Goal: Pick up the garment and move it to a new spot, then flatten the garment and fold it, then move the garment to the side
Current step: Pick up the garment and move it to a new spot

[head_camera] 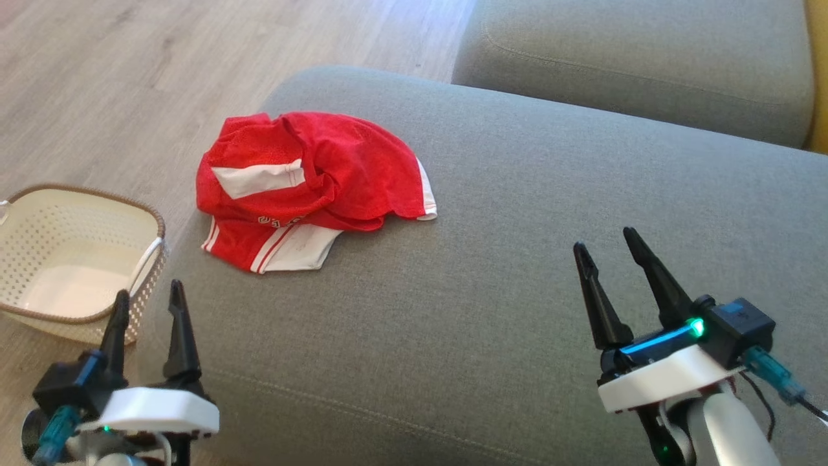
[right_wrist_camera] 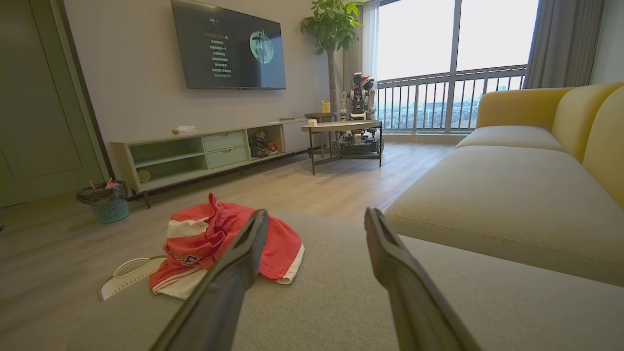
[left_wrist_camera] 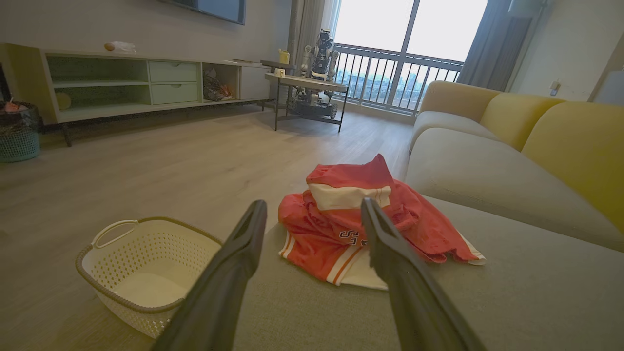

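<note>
A crumpled red mesh sports garment with white panels and stripes lies in a heap on the broad grey fabric sofa cushion, toward the cushion's left edge. Its striped hem is spread flat on the side nearer the robot, and the rest is bunched on top, with part of some lettering showing between the folds.

The left pincer hangs over the near left corner of the cushion, its two dark fingers spread wide and holding nothing. The garment sits ahead of it and a little to its right, apart from the fingertips. In the left wrist view the heap shows in the gap between the two fingers, beyond their tips.

The right pincer is also wide and empty, over bare cushion at the near right. The garment lies well apart from it, ahead and far to its left. In the right wrist view the cloth sits left of the fingers, partly behind one of them.

A cream perforated plastic basket with a brown rim stands on the pale wooden floor just beside the cushion's left edge, near the left pincer.
</note>
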Controlling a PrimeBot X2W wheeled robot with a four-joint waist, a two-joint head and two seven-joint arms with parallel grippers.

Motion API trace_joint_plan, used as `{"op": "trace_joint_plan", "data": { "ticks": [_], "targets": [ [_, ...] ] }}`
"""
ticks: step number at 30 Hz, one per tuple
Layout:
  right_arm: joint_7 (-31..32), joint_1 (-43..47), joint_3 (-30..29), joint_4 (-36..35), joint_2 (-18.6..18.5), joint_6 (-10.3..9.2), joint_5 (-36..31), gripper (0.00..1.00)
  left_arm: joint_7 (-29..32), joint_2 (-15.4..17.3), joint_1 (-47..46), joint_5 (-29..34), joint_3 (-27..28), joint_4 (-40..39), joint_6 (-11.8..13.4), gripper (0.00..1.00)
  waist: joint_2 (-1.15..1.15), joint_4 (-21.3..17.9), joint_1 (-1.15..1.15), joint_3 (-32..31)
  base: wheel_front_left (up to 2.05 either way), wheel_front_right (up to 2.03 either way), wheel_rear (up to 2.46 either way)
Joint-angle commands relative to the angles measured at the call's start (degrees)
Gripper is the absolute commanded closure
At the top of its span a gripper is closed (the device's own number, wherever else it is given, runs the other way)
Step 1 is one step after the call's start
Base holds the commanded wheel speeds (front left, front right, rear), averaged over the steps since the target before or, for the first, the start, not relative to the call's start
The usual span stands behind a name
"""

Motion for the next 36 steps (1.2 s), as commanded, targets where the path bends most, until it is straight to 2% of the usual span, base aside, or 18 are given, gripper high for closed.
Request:
{"op": "trace_joint_plan", "data": {
  "ticks": [1,11,23,30,34,36],
  "targets": [
    [-0.5,-0.7,1.6,-1.8,0.0,-0.01,0.7,0.00,-0.7,-0.2,-2.6,0.2,2.5,-2.6,0.2,0.00,0.00,0.2,0.01,-0.2,0.00,0.00,0.00],
    [-0.5,-0.3,3.2,-1.4,0.0,-0.01,1.4,0.00,-0.7,-3.3,-0.3,3.9,5.7,-3.8,-1.9,0.00,0.00,0.5,0.01,-0.9,0.00,0.00,0.00],
    [-0.5,-1.2,4.3,-1.8,0.0,-0.01,0.3,0.00,-0.7,-4.3,-1.9,5.8,8.2,-3.9,-4.2,0.00,0.00,-1.4,0.01,2.5,0.00,0.00,0.00],
    [-0.5,-4.2,3.6,-3.3,0.0,-0.01,-2.5,0.00,0.2,-1.6,-8.7,6.7,9.3,0.3,-4.8,0.00,0.00,-3.7,0.01,10.3,0.00,0.00,0.00],
    [-0.5,-5.9,2.6,-4.1,0.0,-0.01,-4.0,0.00,3.9,1.5,-15.8,7.0,8.8,4.0,-6.2,0.00,0.00,-4.6,0.01,15.0,0.00,0.00,0.00],
    [-0.3,-7.2,2.1,-4.7,0.0,-0.01,-5.3,0.00,7.6,2.3,-22.2,4.6,9.1,7.2,-7.6,0.00,0.00,-5.2,0.01,18.1,0.00,0.00,0.00]
  ]
}}
